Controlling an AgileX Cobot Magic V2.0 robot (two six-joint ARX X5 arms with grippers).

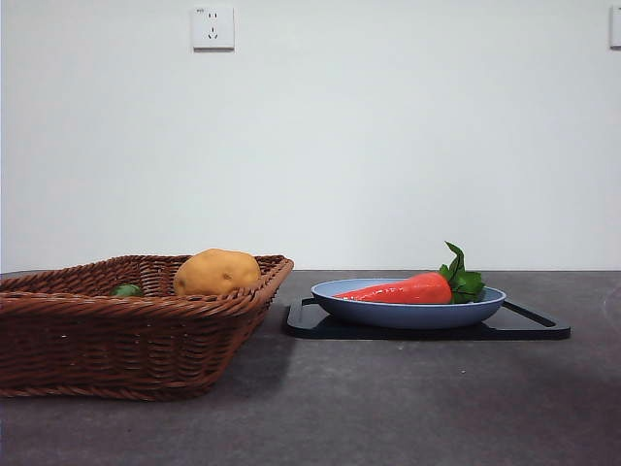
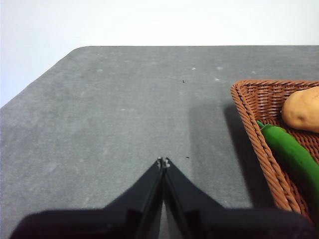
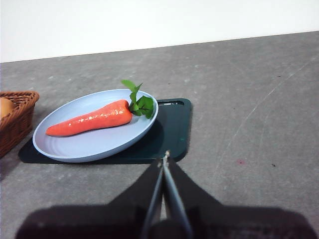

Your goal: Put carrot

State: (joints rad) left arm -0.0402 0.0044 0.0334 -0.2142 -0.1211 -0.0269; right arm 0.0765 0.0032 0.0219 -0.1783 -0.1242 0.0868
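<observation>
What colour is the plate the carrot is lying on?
Light blue. The plate holding the carrot shows best in the right wrist view.

The left arm's black two-jaw gripper (image 2: 163,162) hangs above the table with its jaws pressed together, tips meeting, nothing between them. The right arm's black two-jaw gripper (image 3: 165,160) likewise has its jaws closed tight and empty. Neither arm appears in the front view.

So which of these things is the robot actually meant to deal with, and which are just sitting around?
Job:
carrot, lying in the blue plate

Lying about:
black board under the plate
basket
potato in the basket
green vegetable in the basket
</observation>
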